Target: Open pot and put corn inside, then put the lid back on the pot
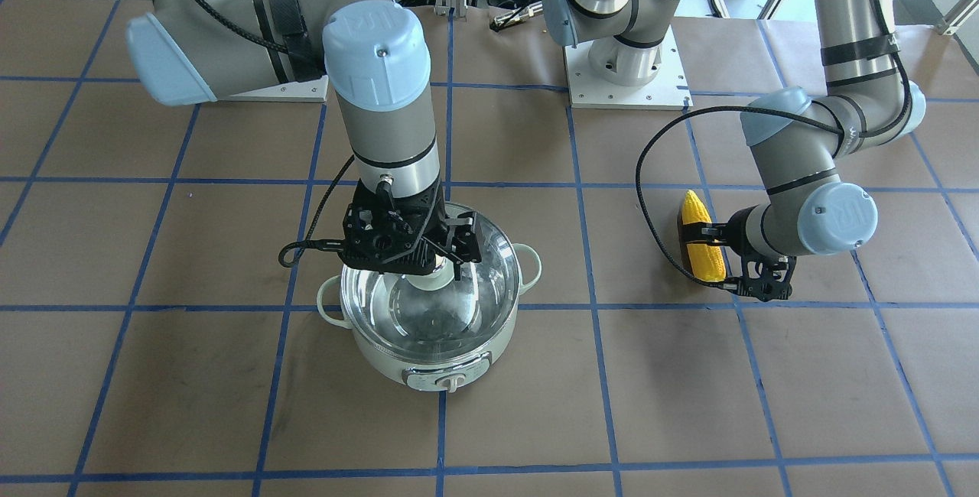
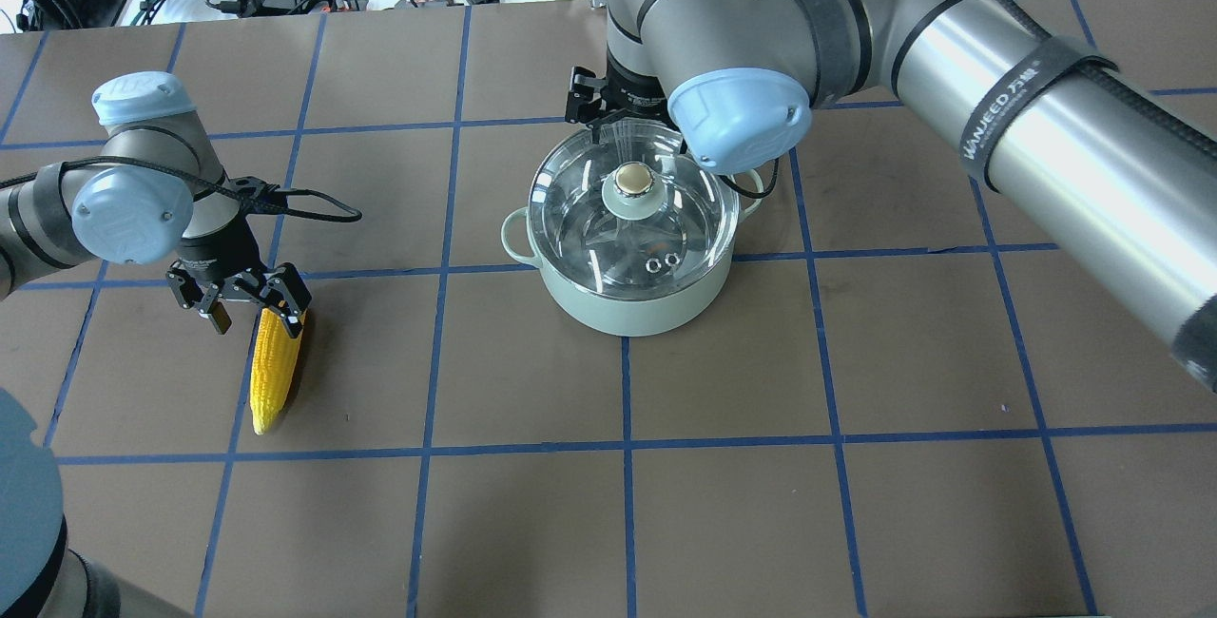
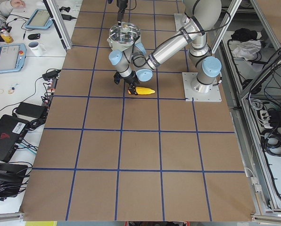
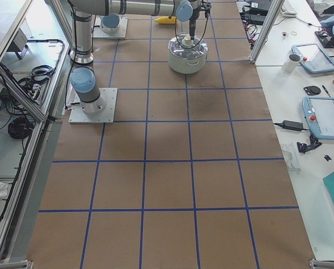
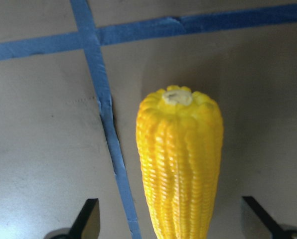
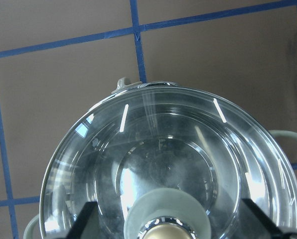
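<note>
Brown table (image 2: 856, 504) ruled with blue tape. The right arm (image 2: 998, 76), largest in the overhead view, hides most of the right gripper there and covers the lid's rim at 1 o'clock. The left arm (image 2: 124, 209) is cut off at that view's left edge. The pot (image 2: 627, 299) stands near mid-table. Its dial (image 1: 451, 383) shows in the front-facing view, at 6 o'clock there, and its inside is hard to read through the glare. The lid (image 2: 589, 219) sits on the pot, and the right wrist view cuts off its near half. The corn (image 2: 269, 371) lies flat on the table, well apart from the pot. In the overhead view it is between the pot's 8 and 9 o'clock, with its pointed end toward 6 o'clock. Right gripper (image 6: 172, 220): jaws wide apart, one of its fingers (image 6: 86, 221) on each side of the lid's knob (image 2: 632, 181), gaps on both sides, no contact visible; the frame's lower edge cuts the fingertips. Left gripper (image 5: 172, 221): jaws likewise spread, straddling the corn toward its thick end, holding nothing; in the left wrist view its fingers (image 5: 88, 221) are clear of the kernels. Both side views show all of these too small for finger detail.
</note>
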Robot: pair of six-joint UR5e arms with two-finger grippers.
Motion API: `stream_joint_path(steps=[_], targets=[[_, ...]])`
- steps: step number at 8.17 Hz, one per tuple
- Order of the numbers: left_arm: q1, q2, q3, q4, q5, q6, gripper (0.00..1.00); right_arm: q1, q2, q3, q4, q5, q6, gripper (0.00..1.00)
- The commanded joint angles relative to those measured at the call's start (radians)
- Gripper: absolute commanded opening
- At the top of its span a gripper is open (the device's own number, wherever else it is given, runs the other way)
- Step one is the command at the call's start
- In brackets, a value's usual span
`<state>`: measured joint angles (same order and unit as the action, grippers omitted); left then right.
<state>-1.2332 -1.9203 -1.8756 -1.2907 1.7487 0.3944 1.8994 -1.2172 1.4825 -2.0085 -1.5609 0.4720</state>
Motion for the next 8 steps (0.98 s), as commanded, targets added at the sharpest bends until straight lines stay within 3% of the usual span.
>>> stream_joint_path(steps=[1, 2, 3, 4, 5, 8], targets=[[0.0, -0.031, 0.0, 0.004, -0.11, -0.006, 1.0, 0.021, 0.036, 0.013, -0.032, -0.007, 0.016, 0.99], [0.0, -0.04, 0.003, 0.004, -0.112, -0.006, 1.0, 0.027, 0.036, 0.024, -0.027, -0.005, 0.01, 0.96], [0.0, -0.048, 0.004, 0.008, -0.103, 0.01, 0.4, 0.027, 0.035, 0.033, -0.023, -0.007, 0.004, 0.92], [0.0, -0.049, 0.006, 0.008, -0.104, 0.009, 0.08, 0.027, 0.035, 0.035, -0.018, -0.007, 0.0, 0.88], [0.0, -0.049, 0.009, 0.007, -0.104, 0.012, 0.0, 0.027, 0.036, 0.035, -0.012, -0.005, -0.003, 0.85], [-0.002, 0.05, 0.048, -0.059, -0.095, -0.07, 0.0, 0.027, 0.028, 0.033, 0.043, -0.008, -0.015, 0.77]])
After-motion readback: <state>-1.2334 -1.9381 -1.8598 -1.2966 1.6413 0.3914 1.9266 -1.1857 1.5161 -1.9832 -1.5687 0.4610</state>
